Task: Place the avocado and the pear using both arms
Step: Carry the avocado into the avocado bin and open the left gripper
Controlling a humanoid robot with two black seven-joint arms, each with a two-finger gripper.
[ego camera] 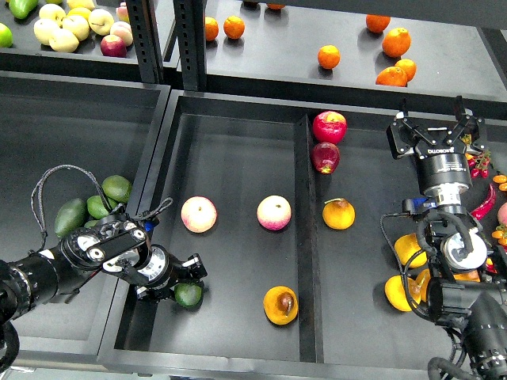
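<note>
Our left end effector closes on the avocado at 7 o'clock of the tray. The pear lies at 6 o'clock; our right end effector hovers open, empty. Next, we judge, comes releasing.

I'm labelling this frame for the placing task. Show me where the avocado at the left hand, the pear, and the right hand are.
avocado (188, 295): head view, on its visible dark green top.
pear (280, 305): head view, on the orange-yellow skin by the brown patch.
right hand (434, 121): head view, midway between its two fingertips.
</note>
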